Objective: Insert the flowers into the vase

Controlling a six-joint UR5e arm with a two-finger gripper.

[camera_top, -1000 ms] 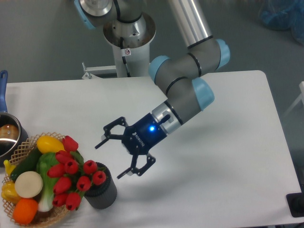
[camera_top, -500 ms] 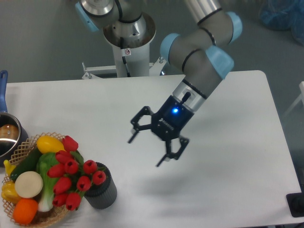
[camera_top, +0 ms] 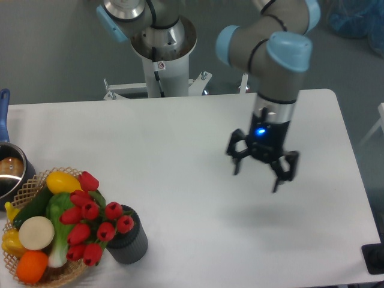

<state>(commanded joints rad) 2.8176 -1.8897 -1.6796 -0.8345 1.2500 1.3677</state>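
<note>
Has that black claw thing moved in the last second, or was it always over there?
Yes. The gripper has swung right, away from the vase and the flowers, and now hangs open over bare table near the right side.

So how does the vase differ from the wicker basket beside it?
The vase is a dark grey, ribbed upright cylinder; the wicker basket is tan, woven, wider and shallower. The vase holds the red tulips, whose heads lean over the basket; the basket holds toy produce. Both sit at the table's front-left corner.
</note>
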